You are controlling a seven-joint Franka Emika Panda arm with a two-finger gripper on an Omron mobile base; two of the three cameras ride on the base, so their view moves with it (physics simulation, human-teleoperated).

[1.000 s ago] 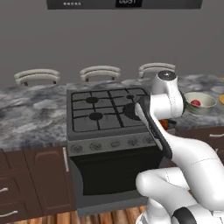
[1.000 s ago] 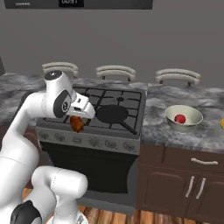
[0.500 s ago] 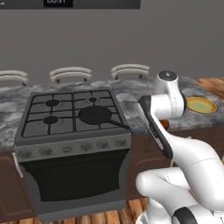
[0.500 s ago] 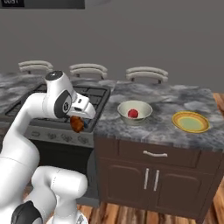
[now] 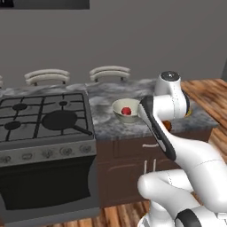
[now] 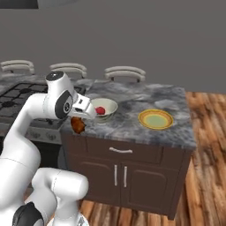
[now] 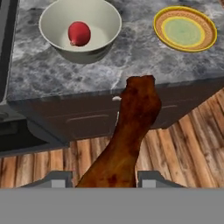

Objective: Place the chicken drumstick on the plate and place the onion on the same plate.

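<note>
End effector (image 7: 105, 177) grips drumstick (image 7: 129, 131), plate (image 7: 185, 29) well apart

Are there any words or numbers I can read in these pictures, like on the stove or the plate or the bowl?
No, none can be read.
The stove: only plain knobs on its front, no letters or numbers.
The plate: just coloured rings, no writing.
The bowl with the onion: blank.
The dark panel on the wall: cut off at the top edge, nothing legible.
</note>
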